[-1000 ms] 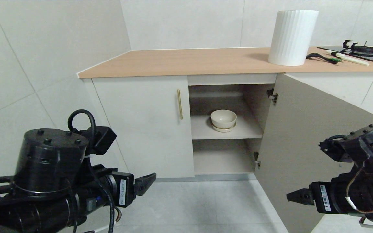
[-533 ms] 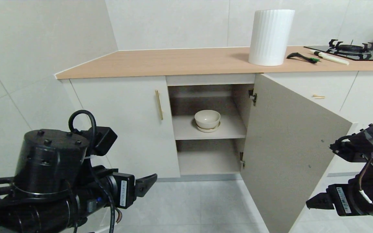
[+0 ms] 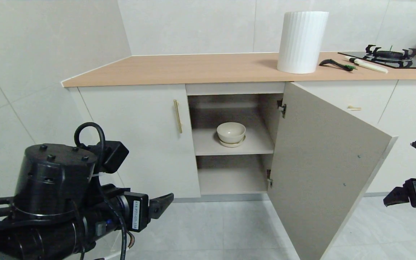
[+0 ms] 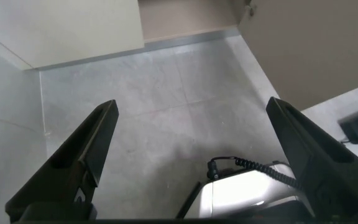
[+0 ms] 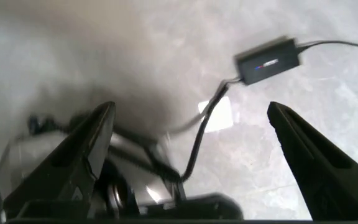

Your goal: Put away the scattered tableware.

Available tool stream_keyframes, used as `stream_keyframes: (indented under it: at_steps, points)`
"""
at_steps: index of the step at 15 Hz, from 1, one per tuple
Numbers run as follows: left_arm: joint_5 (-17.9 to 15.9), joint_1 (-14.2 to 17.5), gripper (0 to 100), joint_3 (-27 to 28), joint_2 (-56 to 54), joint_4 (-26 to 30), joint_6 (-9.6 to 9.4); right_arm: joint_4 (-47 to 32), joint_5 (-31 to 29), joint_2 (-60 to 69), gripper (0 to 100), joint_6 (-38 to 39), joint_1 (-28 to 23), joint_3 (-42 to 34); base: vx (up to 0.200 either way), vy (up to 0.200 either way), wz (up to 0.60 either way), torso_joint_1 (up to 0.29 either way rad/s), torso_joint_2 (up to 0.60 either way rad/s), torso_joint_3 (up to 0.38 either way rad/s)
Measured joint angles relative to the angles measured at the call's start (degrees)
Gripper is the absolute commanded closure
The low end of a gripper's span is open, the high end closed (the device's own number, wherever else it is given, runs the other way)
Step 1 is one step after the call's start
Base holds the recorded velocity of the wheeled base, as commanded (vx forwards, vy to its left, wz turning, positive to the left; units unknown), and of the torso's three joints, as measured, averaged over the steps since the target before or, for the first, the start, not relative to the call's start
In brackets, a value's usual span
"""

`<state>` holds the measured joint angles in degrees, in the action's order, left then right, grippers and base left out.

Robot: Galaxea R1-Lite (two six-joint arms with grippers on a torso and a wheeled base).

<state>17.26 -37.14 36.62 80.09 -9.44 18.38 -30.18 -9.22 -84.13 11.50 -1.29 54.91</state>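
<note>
A pale bowl (image 3: 231,132) sits on a saucer (image 3: 232,144) near the middle of the cabinet's upper shelf (image 3: 208,144), a little back from its front edge. The cabinet door (image 3: 323,162) stands wide open, swung toward the robot's right.

The left end effector (image 4: 191,104) hangs low over the floor (image 3: 229,227), its fingers (image 4: 92,155) spread wide with nothing between them. The right end effector (image 5: 189,109) is also splayed and empty, out past the free edge of the door.

On the counter (image 3: 179,68) a white ribbed canister (image 3: 302,41) stands close to the front edge. Just beside it, toward the hob (image 3: 392,56), lie a dark-handled utensil (image 3: 334,64) and a pale one (image 3: 367,65).

The bowl and saucer look stowed, so the stowing step seems finished for them. If the two utensils count as tableware, the next move calls for raising an arm to counter height and pinching a thin handle lying flat. Otherwise it calls for the right arm to get behind the door and push it shut without clipping its edge.
</note>
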Motion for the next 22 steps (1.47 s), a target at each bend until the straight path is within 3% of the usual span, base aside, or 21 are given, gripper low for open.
stream_keyframes:
  at_steps: [2,7,11,18,22]
  points:
    - [-0.05,-0.04,0,0.01,-0.02,-1.01,0.04,5.8,-0.15,-2.61,0,0.73,-3.08,0.85,0.0,0.0,0.0,0.0,0.0,0.0]
    - [-0.07,0.1,0,-0.02,-0.02,-1.32,0.04,18.97,-0.49,-11.4,0,10.37,-4.9,1.01,0.0,0.0,0.0,0.0,0.0,0.0]
    - [-0.07,0.49,0,0.09,-0.2,-1.34,0.04,21.04,0.6,-14.38,0,12.56,-3.3,0.94,0.0,0.0,0.0,0.0,0.0,0.0]
    - [-0.07,1.95,0,0.72,-1.1,-1.37,-0.02,21.3,2.38,-15.98,0,14.53,12.07,1.38,0.0,0.0,0.0,0.0,0.0,0.0]
    - [-0.05,2.39,0,0.87,-1.12,-1.34,-0.1,23.52,2.41,-20.7,0,14.34,22.26,8.52,0.0,0.0,0.0,0.0,0.0,0.0]
